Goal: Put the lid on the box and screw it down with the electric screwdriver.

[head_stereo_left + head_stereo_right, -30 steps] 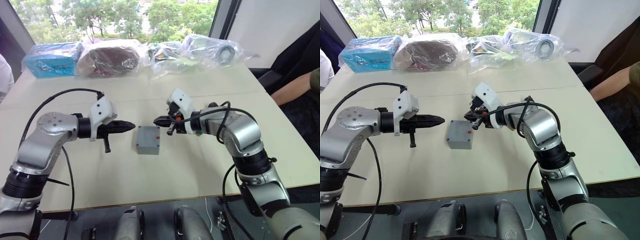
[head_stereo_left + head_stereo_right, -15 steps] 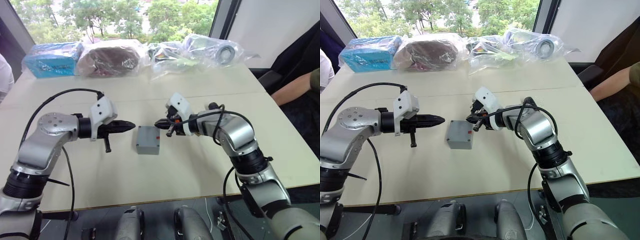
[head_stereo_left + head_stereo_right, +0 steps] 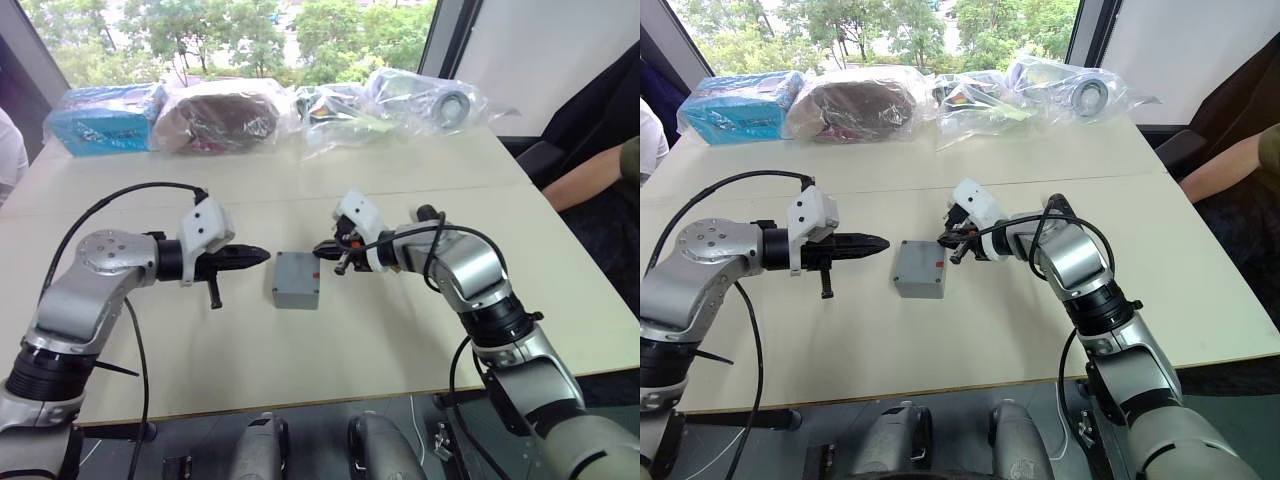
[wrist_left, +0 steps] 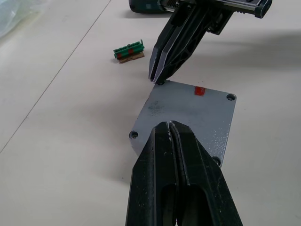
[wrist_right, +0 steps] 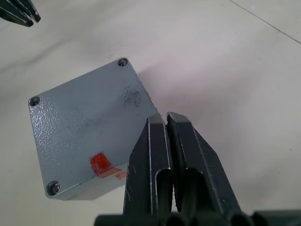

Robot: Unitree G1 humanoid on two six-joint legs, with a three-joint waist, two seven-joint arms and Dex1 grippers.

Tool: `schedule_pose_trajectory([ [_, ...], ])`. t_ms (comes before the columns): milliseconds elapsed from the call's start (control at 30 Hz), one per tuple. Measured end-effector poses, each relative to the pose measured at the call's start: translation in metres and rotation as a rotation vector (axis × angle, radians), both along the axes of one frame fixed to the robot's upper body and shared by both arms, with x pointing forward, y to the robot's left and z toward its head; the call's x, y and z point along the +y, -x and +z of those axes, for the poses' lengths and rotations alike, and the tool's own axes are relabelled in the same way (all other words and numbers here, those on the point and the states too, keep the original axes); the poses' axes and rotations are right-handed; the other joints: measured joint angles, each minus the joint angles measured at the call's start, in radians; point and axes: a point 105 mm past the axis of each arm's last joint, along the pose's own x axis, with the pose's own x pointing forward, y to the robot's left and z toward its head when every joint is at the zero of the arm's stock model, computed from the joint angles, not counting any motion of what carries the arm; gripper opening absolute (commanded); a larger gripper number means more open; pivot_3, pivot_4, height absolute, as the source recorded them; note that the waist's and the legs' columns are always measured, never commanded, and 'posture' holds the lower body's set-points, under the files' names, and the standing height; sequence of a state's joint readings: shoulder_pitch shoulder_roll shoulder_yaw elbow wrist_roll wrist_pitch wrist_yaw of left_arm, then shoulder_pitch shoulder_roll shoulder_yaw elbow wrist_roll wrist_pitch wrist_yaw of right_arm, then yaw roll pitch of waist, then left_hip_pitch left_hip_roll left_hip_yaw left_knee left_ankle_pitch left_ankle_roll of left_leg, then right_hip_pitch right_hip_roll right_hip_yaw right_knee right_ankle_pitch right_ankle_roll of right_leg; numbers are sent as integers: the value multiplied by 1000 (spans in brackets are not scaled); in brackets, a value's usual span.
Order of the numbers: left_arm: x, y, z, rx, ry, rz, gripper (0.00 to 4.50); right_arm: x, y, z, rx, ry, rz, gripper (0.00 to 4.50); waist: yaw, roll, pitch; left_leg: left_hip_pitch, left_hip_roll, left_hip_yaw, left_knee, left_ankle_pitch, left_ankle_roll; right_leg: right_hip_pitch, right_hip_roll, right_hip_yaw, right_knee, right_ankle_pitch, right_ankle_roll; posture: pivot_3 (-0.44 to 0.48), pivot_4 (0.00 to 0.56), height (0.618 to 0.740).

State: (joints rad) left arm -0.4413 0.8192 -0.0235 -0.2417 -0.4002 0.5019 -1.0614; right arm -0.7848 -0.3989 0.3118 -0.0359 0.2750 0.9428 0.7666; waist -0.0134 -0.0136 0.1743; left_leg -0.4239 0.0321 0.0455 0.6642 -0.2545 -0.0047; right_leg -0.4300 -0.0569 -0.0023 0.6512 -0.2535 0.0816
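Observation:
The grey lid (image 4: 188, 117) lies flat on top of the box (image 3: 295, 296) in the middle of the table, with a screw head in each corner and a red mark near one edge. My left gripper (image 3: 262, 255) is shut with nothing in it and points at the box from the left, a short gap away. My right gripper (image 3: 318, 246) is shut and empty too. Its tips come down on the lid's far right corner (image 5: 141, 101), beside a screw head. The electric screwdriver lies partly in view on the table behind my right arm.
A small green-and-brown block (image 4: 128, 51) lies on the table beyond the box. Plastic-wrapped bundles (image 3: 225, 115) and a blue package (image 3: 105, 120) line the far edge. A person's arm (image 3: 600, 170) rests at the right, and another person (image 3: 8, 150) sits at the left edge.
My right gripper has dropped slightly and edged onto the lid's corner. My left gripper has barely moved. The box stays put.

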Motion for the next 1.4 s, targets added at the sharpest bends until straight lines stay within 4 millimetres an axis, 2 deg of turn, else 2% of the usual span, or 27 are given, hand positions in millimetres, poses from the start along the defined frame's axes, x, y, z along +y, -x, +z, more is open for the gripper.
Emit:
schedule_pose_trajectory([
  [100, 0, 0, 0, -4, 1, -3, 0, 0, 1, -2, -5, 4, 8, 1021, 0, 0, 0, 0, 0, 0, 0, 0, 0, 0, 0, 0, 0, 0, 0, 0, 150, 740],
  [233, 0, 0, 0, -4, 2, -3, 0, -1, 3, -4, -5, 6, 17, 2746, 0, 0, 0, 0, 0, 0, 0, 0, 0, 0, 0, 0, 0, 0, 0, 0, 150, 740],
  [300, 0, 0, 0, -4, 2, -3, 0, -2, 3, -5, -5, 8, 17, 3464, 0, 0, 0, 0, 0, 0, 0, 0, 0, 0, 0, 0, 0, 0, 0, 0, 150, 740],
  [400, -1, 0, 0, -4, 5, -5, 0, -10, 1, -3, -11, 24, -2, 4300, 2, 0, 0, 0, 0, 0, 0, 0, 0, 0, 0, 0, 0, 0, 0, 0, 150, 740],
  [533, -4, 1, 1, -7, 15, -15, 0, -44, -9, 18, -47, 68, -106, 4300, 3, 0, 0, 0, 0, 1, 0, 0, 0, 0, -1, 0, 0, 0, 0, 0, 150, 740],
  [633, -9, 3, 4, -15, 29, -37, 0, -89, -13, 49, -56, 156, -239, 4300, 4, 0, 0, -1, 0, 0, 0, 0, 0, 0, -1, 0, -1, 0, 0, 0, 150, 740],
  [700, -12, 6, 6, -19, 38, -54, 0, -115, -12, 63, -49, 220, -315, 4300, 4, 0, 0, -1, 0, 0, 0, 0, 0, 0, -2, 0, -2, 0, 0, 0, 150, 740],
  [733, -14, 6, 8, -25, 44, -66, 0, -137, -11, 72, -31, 273, -382, 4300, 2, 0, 0, -1, 0, 0, -1, 0, 0, 0, -2, 0, -2, 0, 0, 0, 150, 740],
  [800, -17, 6, 11, -35, 53, -75, 0, -155, -10, 75, 13, 327, -441, 4300, -1, 0, 0, 0, 0, 0, -1, 0, 0, 0, -1, 0, -3, 0, -1, 0, 150, 740],
  [1033, -29, 8, 18, -55, 102, -119, 0, -191, -13, 32, 298, 459, -557, 4300, -3, 0, 0, -1, 0, 2, -1, 0, 0, -1, 0, 2, -3, 0, 0, 0, 150, 740],
  [1167, -33, 11, 19, -65, 110, -131, 0, -193, -24, 19, 395, 457, -593, 4300, -3, 0, 0, -1, 0, 2, -1, 0, 0, -1, 0, 2, -3, 0, 0, 0, 150, 740],
  [1400, -38, 18, 23, -85, 116, -152, 0, -193, -31, -10, 511, 502, -576, 4300, 1, 0, 0, -1, 0, 2, 0, 0, 0, -1, 0, 2, -2, 0, 0, 0, 150, 740],
])
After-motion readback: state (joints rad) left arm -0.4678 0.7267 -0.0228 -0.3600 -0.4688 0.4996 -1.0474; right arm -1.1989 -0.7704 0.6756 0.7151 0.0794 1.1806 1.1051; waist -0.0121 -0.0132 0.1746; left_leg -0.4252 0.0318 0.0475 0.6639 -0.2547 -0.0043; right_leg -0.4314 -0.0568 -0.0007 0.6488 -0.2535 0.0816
